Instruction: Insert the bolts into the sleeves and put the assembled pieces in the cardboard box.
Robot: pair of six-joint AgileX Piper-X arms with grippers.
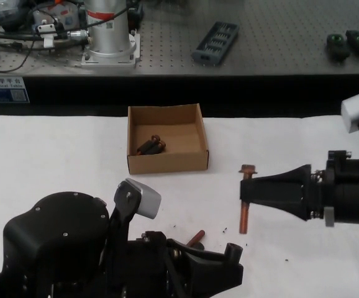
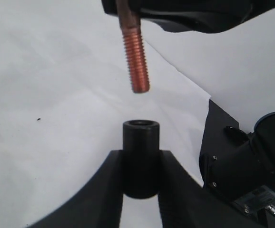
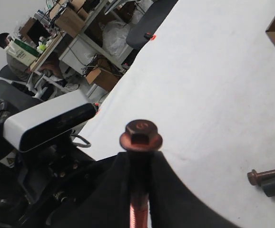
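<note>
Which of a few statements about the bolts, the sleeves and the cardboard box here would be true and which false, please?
1. The right jaws hold a bolt with its head up. True.
2. That bolt's thread is already inside the sleeve. False: its tip hangs above the sleeve's opening, with a gap between them.
3. The left jaws hold the sleeve upright. True.
4. The cardboard box is empty. False: dark-and-copper pieces lie inside it.
5. A second bolt lies on the white sheet. True.
</note>
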